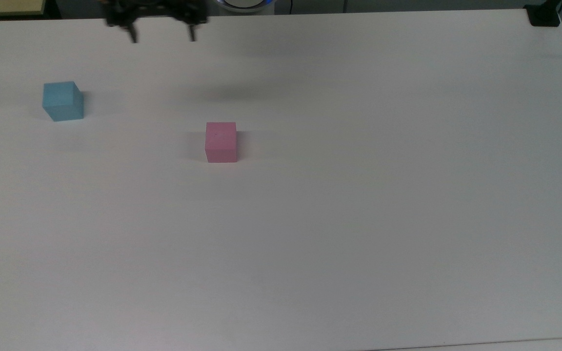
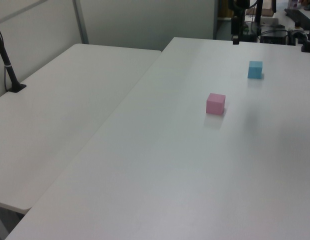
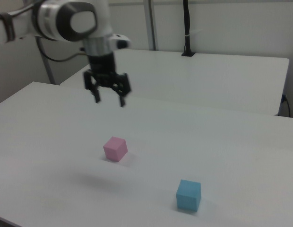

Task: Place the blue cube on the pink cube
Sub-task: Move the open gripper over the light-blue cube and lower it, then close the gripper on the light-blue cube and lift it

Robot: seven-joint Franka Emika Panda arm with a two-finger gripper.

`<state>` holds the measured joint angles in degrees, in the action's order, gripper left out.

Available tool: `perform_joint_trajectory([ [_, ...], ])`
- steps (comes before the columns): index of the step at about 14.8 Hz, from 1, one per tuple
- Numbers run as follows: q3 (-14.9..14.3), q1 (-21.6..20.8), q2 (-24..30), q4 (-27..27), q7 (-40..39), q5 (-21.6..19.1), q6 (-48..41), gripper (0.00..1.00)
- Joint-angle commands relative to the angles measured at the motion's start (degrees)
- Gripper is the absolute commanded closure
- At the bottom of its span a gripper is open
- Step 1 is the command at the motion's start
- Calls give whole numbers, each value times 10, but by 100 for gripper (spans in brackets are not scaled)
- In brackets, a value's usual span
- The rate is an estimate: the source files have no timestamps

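The white table (image 1: pixel 359 219) holds both blocks, well apart. The gripper (image 1: pixel 163 38) hangs high with fingers spread, holding nothing. The blue cube (image 1: pixel 63 101) sits near the top view's left. It could get bumped or crookedly pinched and slide; the pink cube (image 1: pixel 221 142) could get knocked

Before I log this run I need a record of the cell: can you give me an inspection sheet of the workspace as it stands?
Surface: white table, bare apart from two cubes.
Job's things: blue cube and pink cube both sit on the table, apart, not stacked.
Clutter: nothing seen.
Gripper: gripper hangs above the table, jaws open, holding nothing, near the top view's upper edge between the cubes.
Cables: a cable runs along the black post on the neighbouring table.
Surroundings: second white table alongside; black mount at the table's corner.
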<state>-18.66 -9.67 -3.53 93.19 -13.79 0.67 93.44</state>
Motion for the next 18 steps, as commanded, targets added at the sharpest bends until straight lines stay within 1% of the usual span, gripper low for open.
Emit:
perform_joint_trajectory([
  [1,-91,-3,-1,58,-104,4,80,1],
  [2,-106,-2,-7,75,-122,6,101,2],
  [4,-130,3,-26,113,-149,26,159,2],
  [6,-142,13,-59,147,-158,35,244,2],
  [7,-144,29,-85,157,-177,35,292,2],
  [8,-144,39,-99,155,-199,35,306,2],
  [10,-147,53,-103,155,-237,35,307,2],
  [11,-152,53,-103,155,-249,35,307,2],
  [14,-161,55,-121,156,-265,35,310,2],
  [18,-161,77,-154,157,-280,35,344,3],
])
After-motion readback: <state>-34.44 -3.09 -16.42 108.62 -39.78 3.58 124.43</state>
